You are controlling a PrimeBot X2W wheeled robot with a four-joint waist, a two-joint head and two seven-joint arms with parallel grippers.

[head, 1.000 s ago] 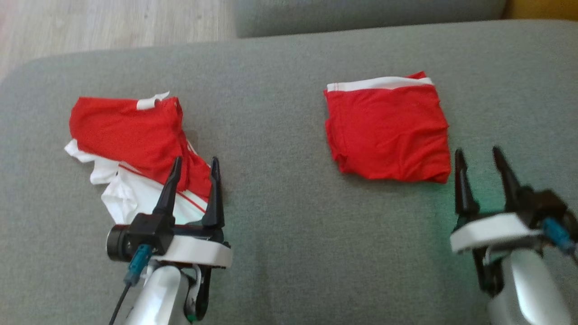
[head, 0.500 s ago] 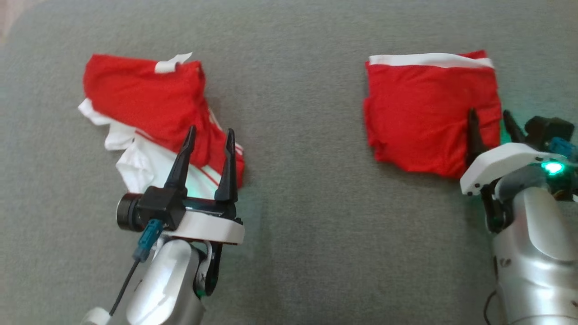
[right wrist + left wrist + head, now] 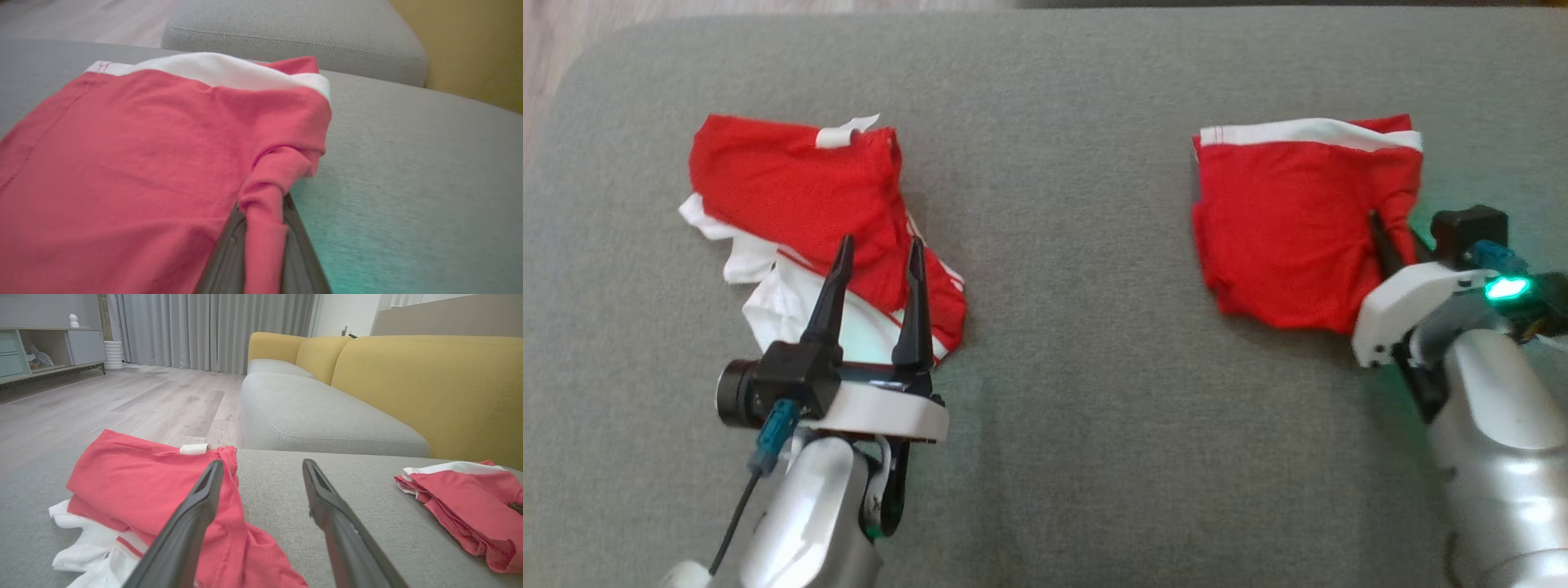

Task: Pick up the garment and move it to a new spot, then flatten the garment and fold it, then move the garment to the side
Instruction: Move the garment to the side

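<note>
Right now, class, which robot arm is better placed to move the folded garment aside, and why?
Right. The right gripper is shut on the folded garment, fabric bunched between the fingers; the left gripper hovers open at the crumpled garment.

No writing, brand, number or sign can be read. The small white tab (image 3: 843, 133) on the crumpled garment (image 3: 784, 196) looks blank, though it is too small to be sure; the folded garment (image 3: 1282, 237) shows plain cloth.
</note>
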